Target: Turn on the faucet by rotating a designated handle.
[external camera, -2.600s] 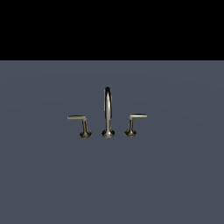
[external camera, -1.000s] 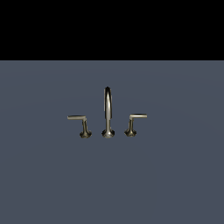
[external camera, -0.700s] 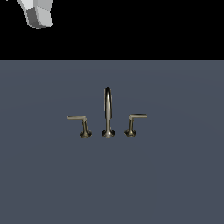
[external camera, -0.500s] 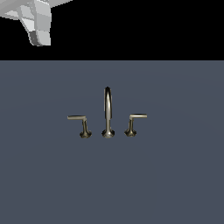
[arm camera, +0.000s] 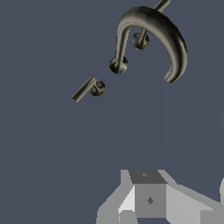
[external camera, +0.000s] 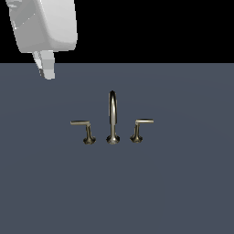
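Faucet (external camera: 112,119): a small brass-grey set standing upright on the dark grey worktop (external camera: 183,192), near the middle of the exterior view.
Spout (external camera: 112,114): tall, thin and arched, on a flared base, between the two levers; in the wrist view it shows as a thick curved hook (arm camera: 151,37).
Handle (external camera: 83,130): the L-shaped lever on the exterior view's left of the spout, on a flared stem, its flat arm pointing off to that view's left. It stands just beside the spout and touches nothing else. The wrist view shows it (arm camera: 89,89) from above, apart from the spout's base.
Other lever (external camera: 140,129): the mirror-image one on the exterior view's right, arm pointing right.
Gripper (external camera: 45,68): white, hanging at the top left corner of the exterior view, well apart from the handle and above the worktop's far edge.
Jaws: only one pale finger shows clearly below the white body, and the wrist view shows only grey parts of the hand, so I cannot tell whether they stand open or closed. Nothing is seen between them.
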### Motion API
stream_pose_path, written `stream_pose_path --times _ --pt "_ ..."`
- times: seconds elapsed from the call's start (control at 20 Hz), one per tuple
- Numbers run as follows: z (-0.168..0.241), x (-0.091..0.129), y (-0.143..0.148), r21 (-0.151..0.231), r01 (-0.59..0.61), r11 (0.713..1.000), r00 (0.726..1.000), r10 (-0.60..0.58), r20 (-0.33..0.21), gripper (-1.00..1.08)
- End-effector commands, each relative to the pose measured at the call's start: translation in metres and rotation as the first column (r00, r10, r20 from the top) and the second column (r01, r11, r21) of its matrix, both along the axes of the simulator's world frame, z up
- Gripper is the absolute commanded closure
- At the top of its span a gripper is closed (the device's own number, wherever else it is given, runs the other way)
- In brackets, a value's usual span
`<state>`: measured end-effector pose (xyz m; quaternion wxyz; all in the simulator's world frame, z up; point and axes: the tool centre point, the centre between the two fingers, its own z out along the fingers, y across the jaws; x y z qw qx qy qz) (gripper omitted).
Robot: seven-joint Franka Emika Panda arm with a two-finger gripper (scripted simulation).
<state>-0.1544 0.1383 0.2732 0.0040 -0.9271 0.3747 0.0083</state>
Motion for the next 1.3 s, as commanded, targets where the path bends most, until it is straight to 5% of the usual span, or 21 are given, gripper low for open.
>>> stream_pose_path --times 0.0,0.65,1.25 --pt "-0.012 0.010 0.005 0.001 0.049 0.999 0.999 -0.049 0.001 1.08" --pt "-0.067 0.058 0.020 0.001 0.267 0.964 0.964 -0.267 0.003 1.08" --pt "-0.116 0.103 0.022 -0.006 0.454 0.891 0.891 -0.454 0.007 1.08"
